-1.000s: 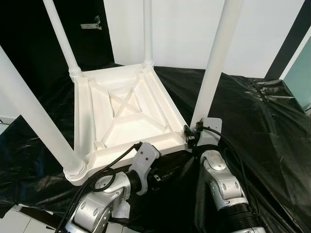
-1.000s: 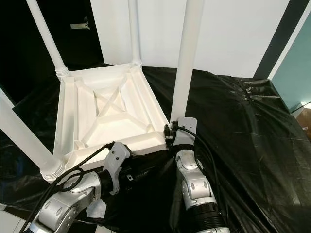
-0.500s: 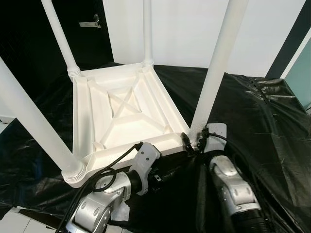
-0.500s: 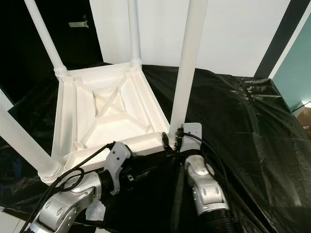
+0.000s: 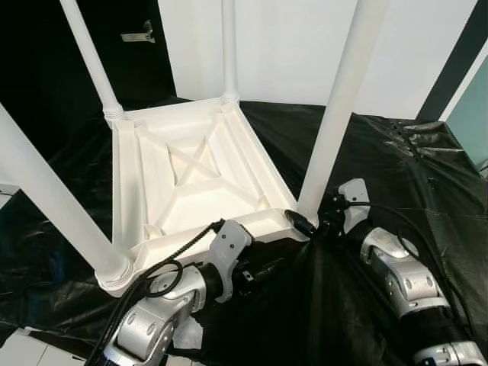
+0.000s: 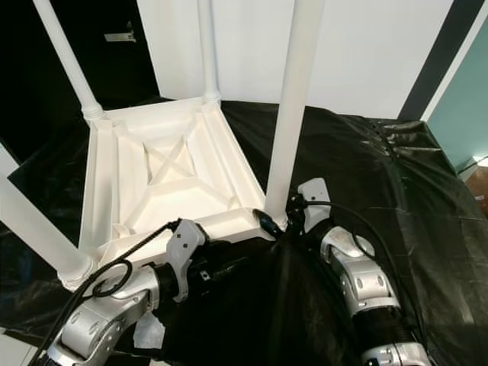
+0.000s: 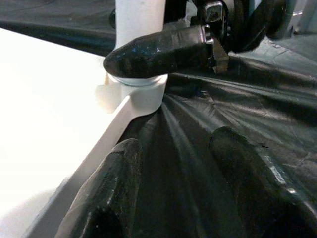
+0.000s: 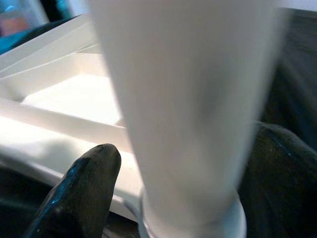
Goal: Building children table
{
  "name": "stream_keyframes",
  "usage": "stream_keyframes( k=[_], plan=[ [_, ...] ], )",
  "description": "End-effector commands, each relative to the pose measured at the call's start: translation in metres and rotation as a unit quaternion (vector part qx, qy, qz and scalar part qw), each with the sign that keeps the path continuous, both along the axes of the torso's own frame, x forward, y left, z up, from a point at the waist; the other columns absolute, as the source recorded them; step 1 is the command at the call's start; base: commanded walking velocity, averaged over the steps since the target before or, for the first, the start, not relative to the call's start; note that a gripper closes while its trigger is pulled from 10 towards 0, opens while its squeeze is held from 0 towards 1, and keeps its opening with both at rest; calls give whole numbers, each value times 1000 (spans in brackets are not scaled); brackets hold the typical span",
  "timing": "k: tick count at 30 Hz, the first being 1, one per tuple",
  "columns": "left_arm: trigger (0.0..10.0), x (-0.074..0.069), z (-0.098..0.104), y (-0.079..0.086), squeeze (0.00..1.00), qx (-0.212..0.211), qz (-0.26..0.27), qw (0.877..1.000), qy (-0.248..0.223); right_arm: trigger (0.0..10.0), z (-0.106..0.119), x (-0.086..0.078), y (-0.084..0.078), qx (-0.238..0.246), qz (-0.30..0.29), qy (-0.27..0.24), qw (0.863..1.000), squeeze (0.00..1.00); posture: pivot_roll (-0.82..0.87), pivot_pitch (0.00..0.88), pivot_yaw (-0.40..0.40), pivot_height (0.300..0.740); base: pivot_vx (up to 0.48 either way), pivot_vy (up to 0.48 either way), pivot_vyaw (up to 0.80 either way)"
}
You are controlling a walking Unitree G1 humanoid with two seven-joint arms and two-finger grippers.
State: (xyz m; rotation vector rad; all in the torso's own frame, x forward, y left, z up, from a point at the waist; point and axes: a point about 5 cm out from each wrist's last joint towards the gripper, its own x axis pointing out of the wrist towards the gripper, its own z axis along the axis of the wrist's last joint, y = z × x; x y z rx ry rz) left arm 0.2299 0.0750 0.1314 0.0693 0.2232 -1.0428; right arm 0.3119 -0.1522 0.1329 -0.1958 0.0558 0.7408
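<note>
- Small white children's table (image 5: pixel 191 179) upside down on a black plastic sheet (image 5: pixel 396 160), all four legs sticking up.
- Underside showing a big cross of ribs in the middle.
- Right gripper (image 6: pixel 280 221) hugging the bottom of the near right leg (image 5: pixel 335 114), one black finger on each side, right where the leg joins the table's corner.
- Up close in the right wrist view, white leg (image 8: pixel 183 109) between the two fingers (image 8: pixel 81 191).
- Left gripper (image 7: pixel 173 188) low beside the table's near edge, fingers spread apart, nothing between them but black sheet.
- Left arm (image 5: pixel 164 305) bent in front of the table, a black cable looping over it.
- White wall (image 5: pixel 290 46) behind, a dark doorway (image 5: pixel 46 69) on the left.
</note>
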Motion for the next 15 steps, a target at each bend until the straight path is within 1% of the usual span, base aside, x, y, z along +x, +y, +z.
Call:
stream_keyframes(
  k=[1, 2, 6, 10, 11, 12, 15],
  plan=[
    [10000, 1, -2, 2, 0, 7, -9, 1000, 5, 10000, -1, 2, 4, -9, 24, 3, 1000, 0, 5, 0, -28, 740, 0, 0, 0],
    [10000, 1, -2, 2, 0, 7, -9, 1000, 5, 10000, -1, 2, 4, -9, 24, 3, 1000, 0, 5, 0, -28, 740, 0, 0, 0],
    [10000, 1, -2, 4, 0, 9, -5, 1000, 2, 10000, -4, 8, 11, -29, 62, 4, 998, 0, 15, 0, -32, 740, 0, 0, 0],
    [10000, 1, -2, 5, 0, 10, -3, 1000, 2, 10000, -5, 10, 13, -38, 81, 4, 996, 0, 21, 0, -34, 740, 0, 0, 0],
    [10000, 1, -2, 5, 0, 11, -3, 1000, 2, 471, -6, 11, 13, -39, 81, 7, 996, 0, 25, 0, -35, 740, 0, 0, 0],
    [10000, 1, -2, 5, 0, 11, -2, 1000, 2, 0, -7, 12, 13, -39, 80, 8, 996, 0, 25, 0, -35, 740, 0, 0, 0],
    [10000, -1, -3, 6, 0, 13, 0, 1000, 3, 0, -9, 12, 12, -36, 79, 12, 996, 0, 26, 0, -35, 740, 0, 0, 0]
  ],
)
